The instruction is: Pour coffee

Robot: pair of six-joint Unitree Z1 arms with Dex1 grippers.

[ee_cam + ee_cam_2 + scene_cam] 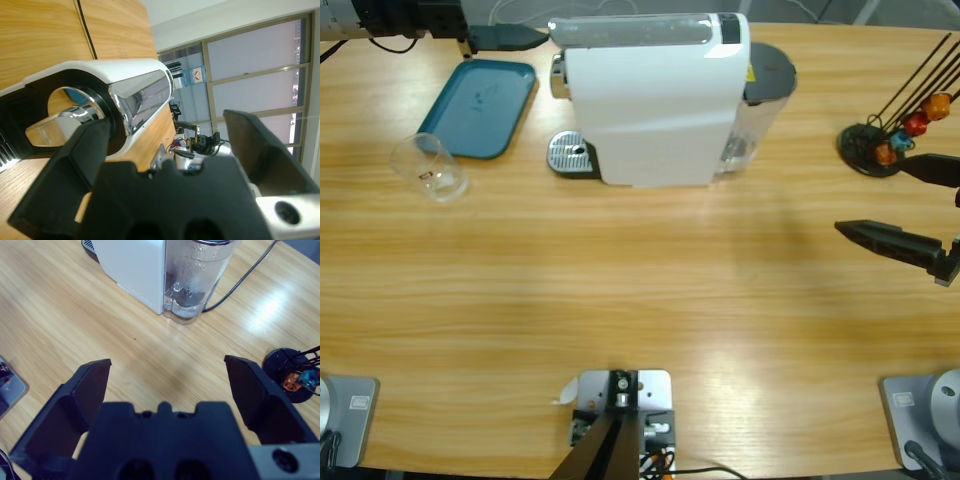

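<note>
Glass cup, fragile and slick, stood far from both spread-jawed, empty grippers; grasp its wall midway.

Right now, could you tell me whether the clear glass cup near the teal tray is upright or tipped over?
Upright: the clear glass cup stands on its base on the wooden table, beside the teal tray.

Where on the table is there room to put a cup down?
The bare wood in front of the white coffee machine is free. It is crowded behind: teal tray, clear glass cup, black capsule stand by the right gripper.
</note>
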